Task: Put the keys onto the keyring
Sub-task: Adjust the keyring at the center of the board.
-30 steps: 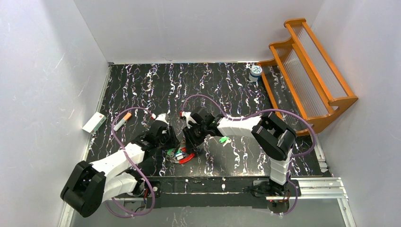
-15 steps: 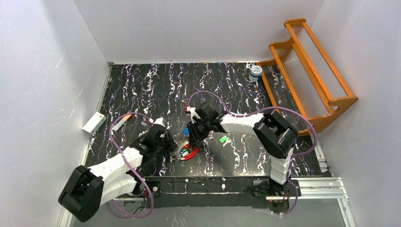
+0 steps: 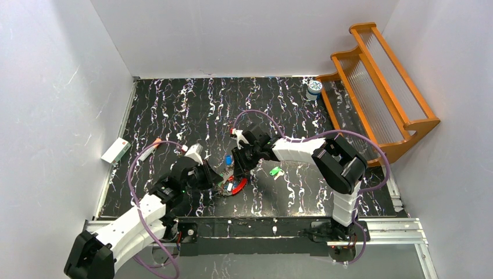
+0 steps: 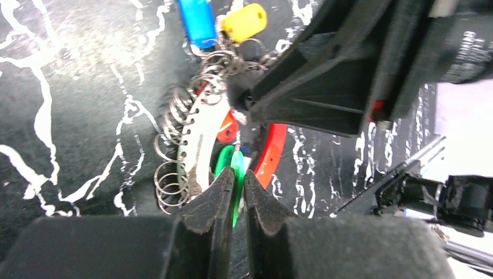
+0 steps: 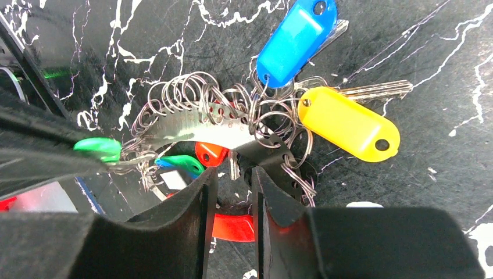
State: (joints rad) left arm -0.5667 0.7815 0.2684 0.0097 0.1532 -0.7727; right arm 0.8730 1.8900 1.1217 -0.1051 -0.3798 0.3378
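The keyring (image 5: 192,129) is a curved silvery strip strung with several small wire rings, joined to a red arc (image 3: 237,186). Blue (image 5: 296,38) and yellow (image 5: 349,125) tags and small red and green keys (image 5: 183,164) hang on it. My left gripper (image 4: 239,181) is shut on one green key head (image 4: 237,165) at the ring's near-left side, and that head also shows as a green key head (image 5: 97,148) in the right wrist view. My right gripper (image 5: 231,174) stands over the ring with its jaws a little apart. The red arc (image 5: 232,226) shows through the gap. A loose green key (image 3: 275,171) lies to the right.
A wooden rack (image 3: 378,87) fills the back right, with a white-and-blue jar (image 3: 314,87) beside it. A small white box (image 3: 115,150) and an orange-tipped pen (image 3: 154,144) lie at the left edge. The two grippers almost touch over the ring.
My left jaws have closed onto the green key head, and the left gripper has risen a little. The keyring has shifted slightly and the blue tag now shows.
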